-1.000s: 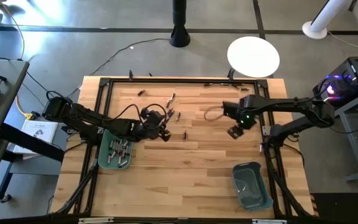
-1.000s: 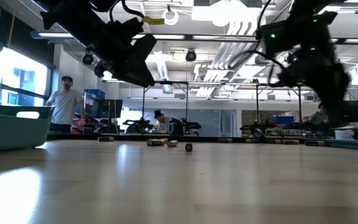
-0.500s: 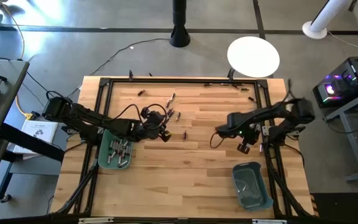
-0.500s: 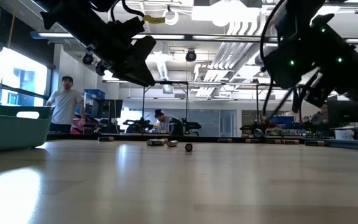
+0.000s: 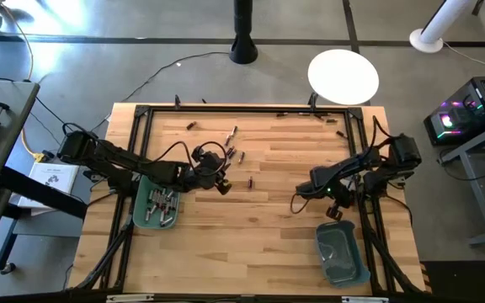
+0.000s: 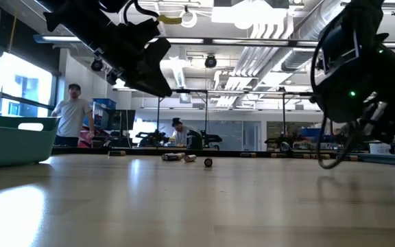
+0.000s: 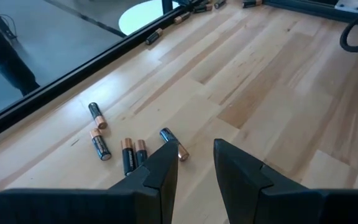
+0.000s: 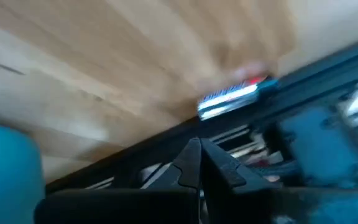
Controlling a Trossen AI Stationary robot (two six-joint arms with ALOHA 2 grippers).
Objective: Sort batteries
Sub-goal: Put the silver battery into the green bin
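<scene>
Several dark, copper-ended batteries point(image 7: 127, 155) lie loose on the wooden table, and more lie farther off point(image 5: 234, 154) toward the far edge. My left gripper point(image 7: 194, 163) hovers open above them, left of centre point(image 5: 223, 187), with one battery point(image 7: 173, 142) just beyond its fingertips and nothing between the fingers. A teal bin point(image 5: 158, 204) at the left holds sorted batteries. My right gripper point(image 8: 199, 149) is shut with nothing in it, by the table's right rail point(image 5: 337, 210), just beyond the far end of a second teal bin point(image 5: 341, 251).
A black metal frame point(image 5: 251, 110) runs round the table top; its right rail point(image 8: 303, 74) passes close under my right gripper. A loose cable loop point(image 5: 297, 202) hangs beside the right arm. A person point(image 6: 70, 113) stands in the room beyond the table.
My right gripper has swung from the middle right of the table toward the near and right edges, sinking and tipping downward, and now stands beside the right teal bin. The batteries have not moved.
</scene>
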